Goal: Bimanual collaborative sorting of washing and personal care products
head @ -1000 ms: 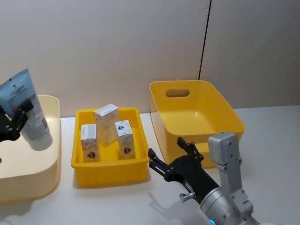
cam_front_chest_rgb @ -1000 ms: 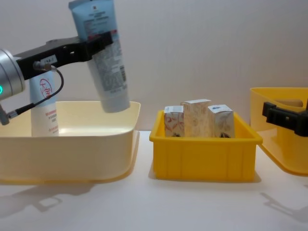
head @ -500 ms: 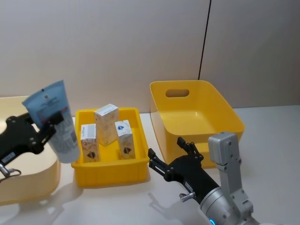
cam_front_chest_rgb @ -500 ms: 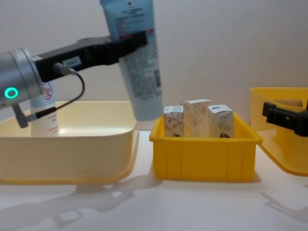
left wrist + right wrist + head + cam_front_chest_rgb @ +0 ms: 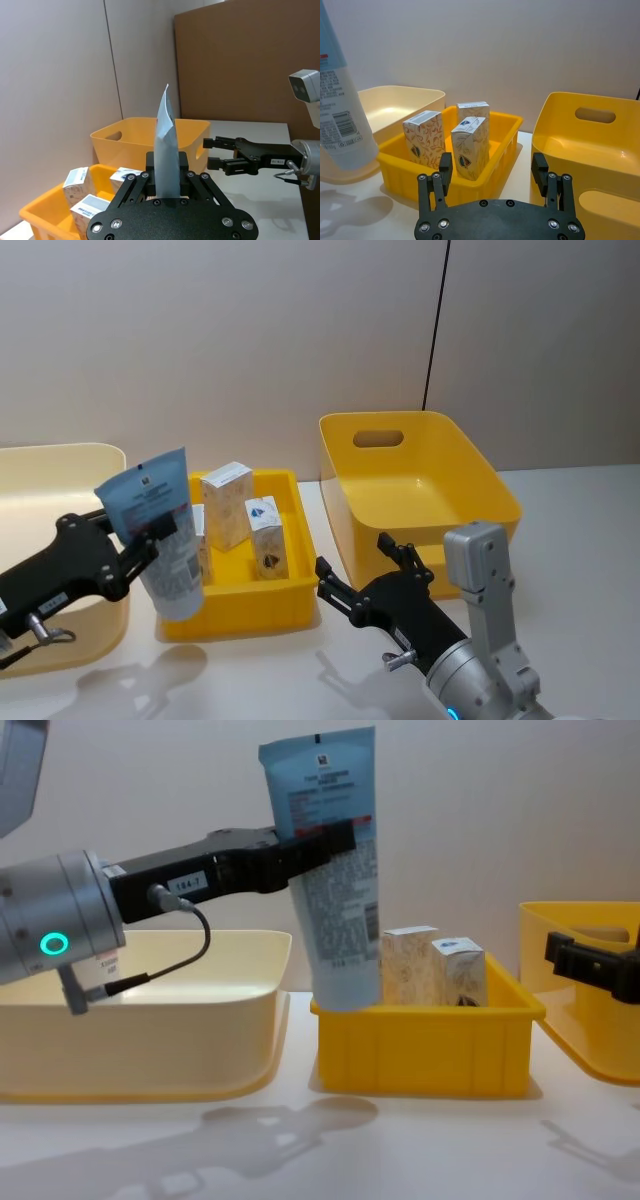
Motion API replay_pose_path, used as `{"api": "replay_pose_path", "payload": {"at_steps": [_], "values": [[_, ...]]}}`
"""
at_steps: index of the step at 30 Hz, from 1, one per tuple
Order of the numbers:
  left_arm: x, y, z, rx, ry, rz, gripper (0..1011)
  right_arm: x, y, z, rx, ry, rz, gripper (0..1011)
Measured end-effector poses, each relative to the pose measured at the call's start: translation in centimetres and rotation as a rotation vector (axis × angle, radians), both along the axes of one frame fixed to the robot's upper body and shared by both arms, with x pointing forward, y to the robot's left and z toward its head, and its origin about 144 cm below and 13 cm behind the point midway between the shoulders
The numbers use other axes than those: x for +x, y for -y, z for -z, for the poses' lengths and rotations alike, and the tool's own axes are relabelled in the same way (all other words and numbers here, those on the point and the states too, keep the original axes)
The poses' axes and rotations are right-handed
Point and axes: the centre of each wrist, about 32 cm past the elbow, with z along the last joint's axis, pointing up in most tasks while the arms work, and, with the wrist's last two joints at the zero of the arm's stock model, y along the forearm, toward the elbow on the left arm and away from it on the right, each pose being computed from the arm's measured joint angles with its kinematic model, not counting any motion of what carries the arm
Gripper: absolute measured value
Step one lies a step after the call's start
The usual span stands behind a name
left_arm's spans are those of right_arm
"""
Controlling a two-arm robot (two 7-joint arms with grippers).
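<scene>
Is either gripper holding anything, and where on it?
The left gripper clamps the pale blue tube near its flat upper end; the right gripper is open and empty.

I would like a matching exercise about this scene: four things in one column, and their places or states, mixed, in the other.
1 blue tube
2 cartons
3 right hand
4 cream bin

a standing in the shallow yellow tray
b open, holding nothing
c at the robot's left side
d gripped by the left hand

Pairs: 1-d, 2-a, 3-b, 4-c
</scene>
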Motion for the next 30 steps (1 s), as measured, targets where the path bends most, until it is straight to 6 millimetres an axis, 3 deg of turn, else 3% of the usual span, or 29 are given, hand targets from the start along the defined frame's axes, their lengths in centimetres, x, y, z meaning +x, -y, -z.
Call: {"api": "replay_pose_path", "payload": {"at_steps": [12, 30], "values": [[0.0, 0.5, 0.3, 0.014, -0.003, 0.028, 236, 0.1, 0.1, -0.2, 0.007, -0.001, -0.057, 1001], [0.0, 0.7, 0.4, 0.021, -0.004, 0.040, 236, 1.5, -0.7, -1.1, 0.034, 0.004, -0.283, 1001]]}}
